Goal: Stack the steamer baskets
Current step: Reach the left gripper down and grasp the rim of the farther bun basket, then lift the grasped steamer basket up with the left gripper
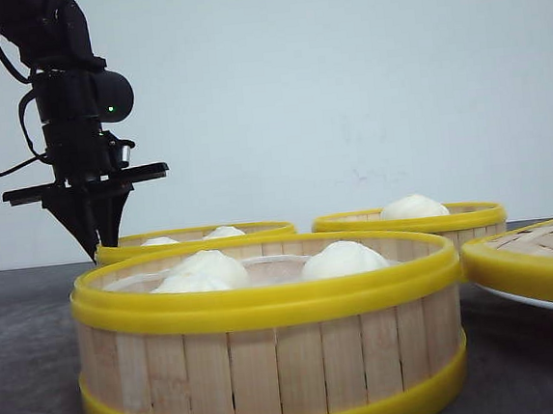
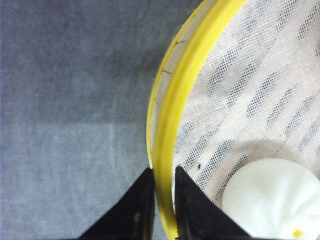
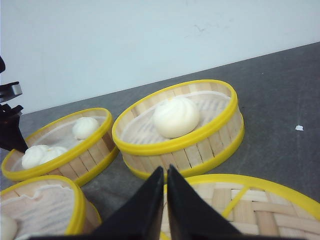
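The left gripper (image 2: 162,192) has its two black pointed fingers (image 2: 137,210) set narrow on either side of the thick yellow rim of the rear-left steamer basket (image 1: 197,236), a round shallow basket of pale bamboo slats. One finger is outside the wall and one inside, over the white mesh liner (image 2: 250,95). They look closed on the rim, or very nearly so. This grip on the edge makes sense: the rim is the only thin, firm part the fingers can span, and it keeps them clear of the white steamed bun (image 2: 275,197) lying just inside.

That basket sits on the dark grey table (image 1: 26,335) at the back left, with buns in it. Just beside it, to the right, stands a second like basket (image 3: 180,127) holding one bun (image 3: 175,116). A third like basket (image 1: 268,334) stands nearest the camera with several buns. None is stacked yet, so the task seems at its first lift.

The right gripper (image 3: 164,200) hangs with its black fingers pressed together, holding nothing, above the flat yellow-rimmed lid with woven bamboo top (image 3: 250,205), likely waiting out of the way. In the front view that lid rests on a white plate (image 1: 541,300).
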Controlling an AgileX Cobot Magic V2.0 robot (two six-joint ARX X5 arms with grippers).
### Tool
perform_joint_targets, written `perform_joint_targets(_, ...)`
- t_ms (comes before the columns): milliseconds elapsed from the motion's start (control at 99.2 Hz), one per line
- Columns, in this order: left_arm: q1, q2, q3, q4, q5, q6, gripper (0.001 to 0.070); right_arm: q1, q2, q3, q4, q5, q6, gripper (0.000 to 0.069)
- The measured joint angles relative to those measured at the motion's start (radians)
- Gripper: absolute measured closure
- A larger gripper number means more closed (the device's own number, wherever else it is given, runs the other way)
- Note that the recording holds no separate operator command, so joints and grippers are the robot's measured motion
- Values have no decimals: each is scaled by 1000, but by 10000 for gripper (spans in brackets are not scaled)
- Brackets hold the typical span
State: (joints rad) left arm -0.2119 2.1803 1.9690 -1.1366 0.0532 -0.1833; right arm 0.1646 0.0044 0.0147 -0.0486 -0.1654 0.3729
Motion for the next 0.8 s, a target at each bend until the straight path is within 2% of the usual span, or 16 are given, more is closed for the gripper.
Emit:
perform_joint_targets(171, 2, 13, 125, -93, 1, 12, 678, 0, 0, 0, -29, 0, 2, 682)
perform_joint_targets(272, 7, 13, 239, -163, -3, 35, 679, 0, 0, 0, -46, -18, 16, 682)
perform_joint_targets(464, 23, 13, 475, -252, 16, 40, 679, 0, 0, 0, -51, -45, 27, 682)
perform_joint_targets(575, 31, 12, 572, -291, 71, 55, 679, 0, 0, 0, -51, -45, 28, 682)
perform_joint_targets(696, 30, 3, 579, -293, 159, 64, 679, 0, 0, 0, -51, -62, 29, 682)
perform_joint_targets(796, 17, 2, 578, -294, 174, 68, 679, 0, 0, 0, -51, -103, 32, 682)
